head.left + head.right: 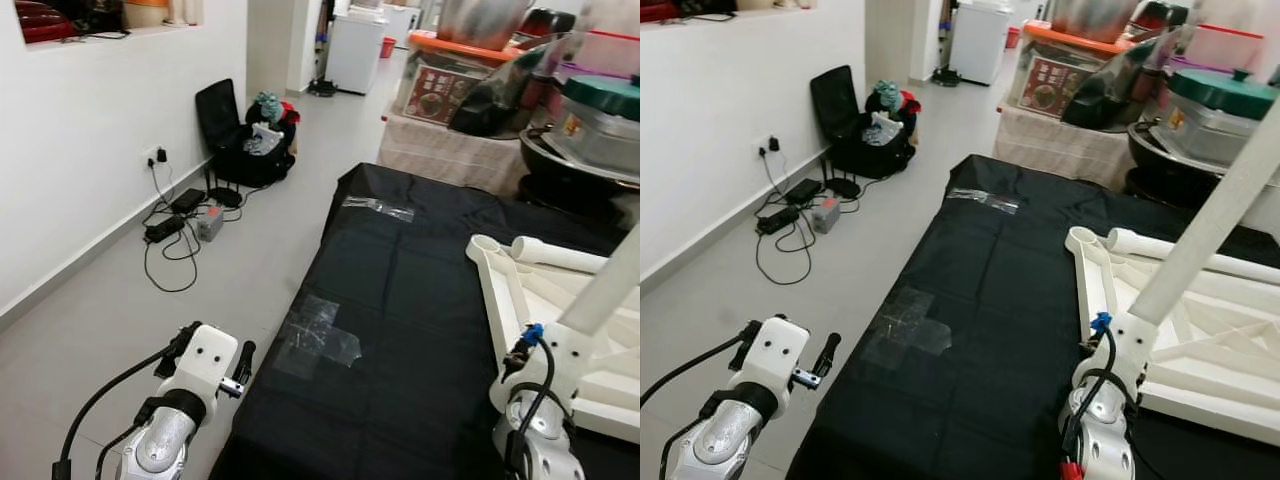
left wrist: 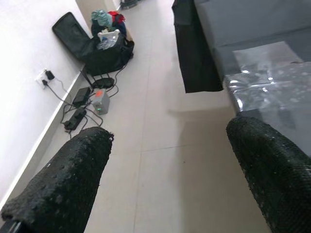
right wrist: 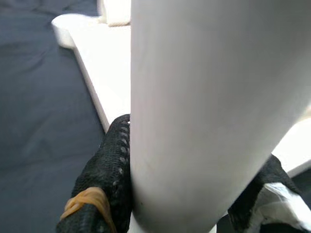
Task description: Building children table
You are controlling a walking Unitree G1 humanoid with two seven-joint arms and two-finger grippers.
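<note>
Right wrist view — fingers (image 3: 104, 179) clamp white table leg (image 3: 204, 107).

Low surface under a black cloth (image 1: 420, 300), clear tape patches (image 1: 320, 340) stuck on it, white table frame (image 1: 1160, 320) lying upside down on its right part, pale tiled floor (image 1: 200, 280) beside

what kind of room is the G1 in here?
Probably a lived-in home hallway or living area: tiled floor, a power strip and cables by a wall socket, stacked pots and boxes. The right pincer holds a white table leg over a black cloth.
</note>
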